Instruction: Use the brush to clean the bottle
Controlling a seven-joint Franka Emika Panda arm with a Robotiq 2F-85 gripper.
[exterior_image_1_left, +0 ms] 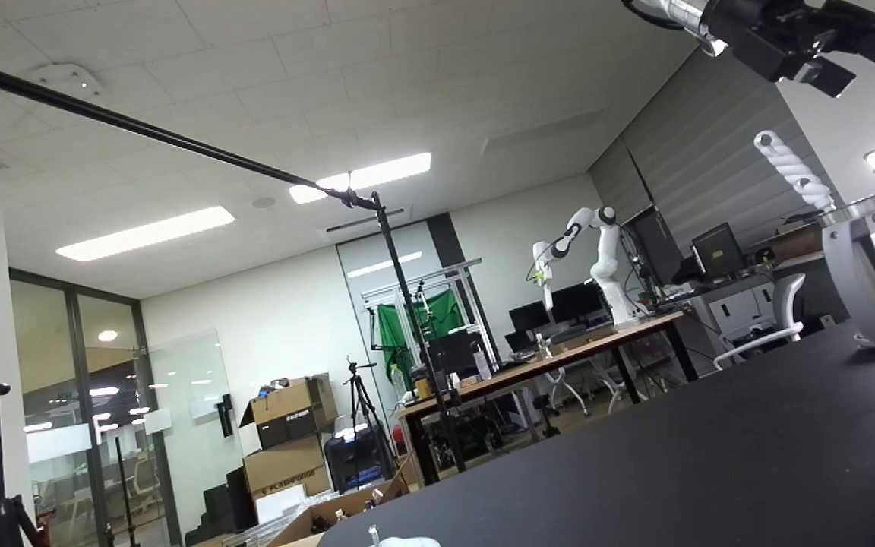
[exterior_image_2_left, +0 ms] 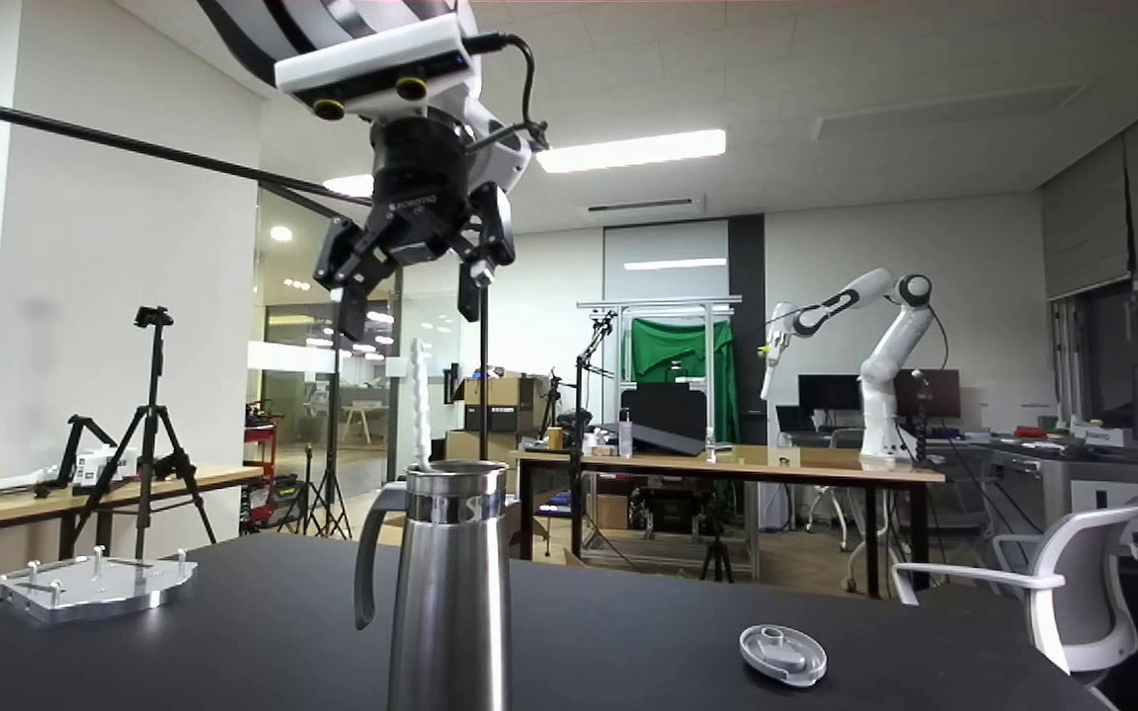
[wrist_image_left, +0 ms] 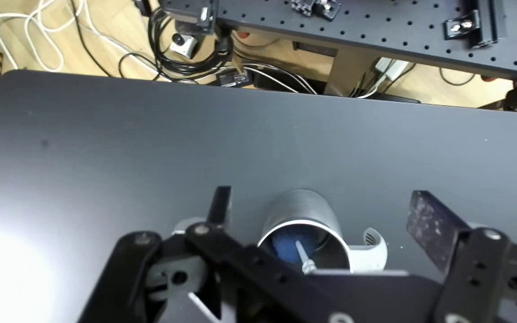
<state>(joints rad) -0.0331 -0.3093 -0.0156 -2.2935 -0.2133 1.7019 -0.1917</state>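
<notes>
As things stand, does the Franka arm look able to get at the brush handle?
Likely yes: the gripper hangs open above the bottle, the white brush handle sticks up from its mouth, and nothing visible stands between handle and gripper.

In an exterior view, a white chair (exterior_image_2_left: 1088,588) is seen toward four o'clock, a green cloth (exterior_image_2_left: 663,346) is hung at three, cardboard boxes (exterior_image_2_left: 500,391) are stacked toward eight, and a tripod (exterior_image_2_left: 148,425) is set at nine. In the wrist view, white cables (wrist_image_left: 29,19) are strewn toward ten, black cables (wrist_image_left: 186,67) coiled toward eleven.
</notes>
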